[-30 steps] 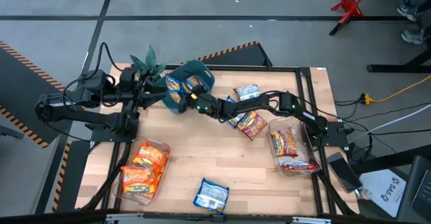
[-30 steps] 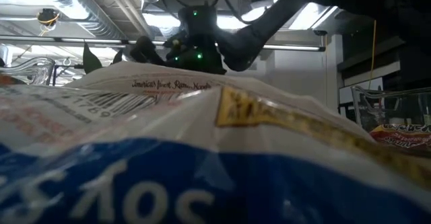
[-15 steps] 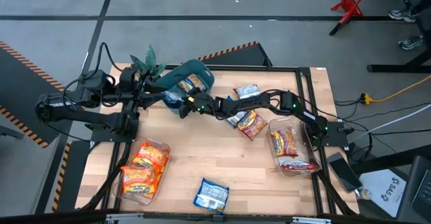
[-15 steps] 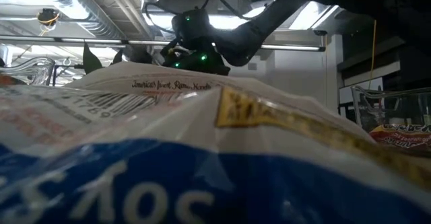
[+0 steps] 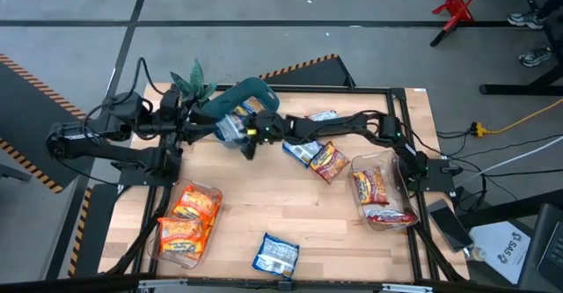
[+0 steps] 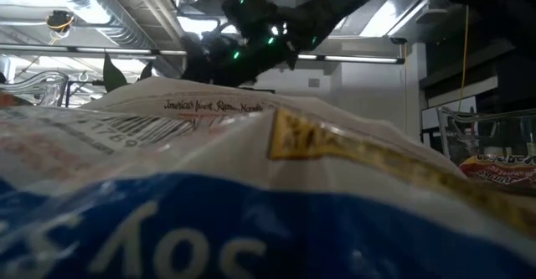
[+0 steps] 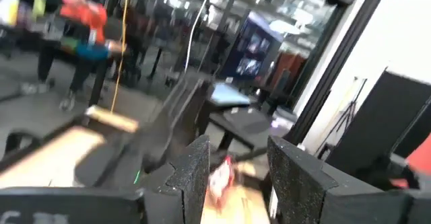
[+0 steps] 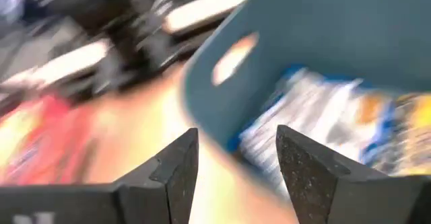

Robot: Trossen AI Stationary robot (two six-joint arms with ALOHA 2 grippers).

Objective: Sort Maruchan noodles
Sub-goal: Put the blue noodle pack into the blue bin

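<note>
The greatest risk was judged to lie at the teal bin [image 5: 251, 95], where the right tool [image 5: 247, 137], its jaws seen parted and empty in its wrist view, could knock the rim or disturb the blue-white packet [image 5: 230, 128] lying inside the bin. The left tool [image 7: 236, 177], also parted and empty, was held beside the bin. Compared with a second before, the right tool had been opened and moved back from the bin, while the other noodle packets, loose and in the clear trays [image 5: 384, 163], lay unchanged.
</note>
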